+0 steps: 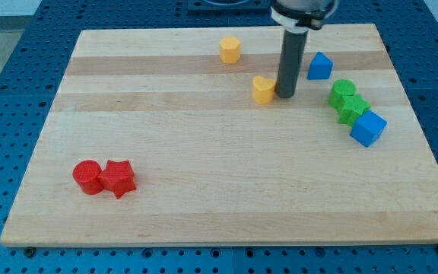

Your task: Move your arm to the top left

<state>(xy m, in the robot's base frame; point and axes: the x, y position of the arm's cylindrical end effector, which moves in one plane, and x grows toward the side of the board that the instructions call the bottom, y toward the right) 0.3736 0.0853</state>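
My dark rod comes down from the view's top, and my tip (286, 95) rests on the wooden board (204, 205) right of centre near the top. It is just to the right of a yellow heart-shaped block (263, 89), touching or almost touching it. A yellow hexagonal block (230, 49) lies up and to the left of my tip. A blue triangular block (319, 66) lies just to the right of the rod.
Two green blocks (347, 100) and a blue cube (368, 127) are clustered at the view's right. A red cylinder (87, 176) and a red star block (118, 178) touch each other at the lower left. Blue pegboard table surrounds the board.
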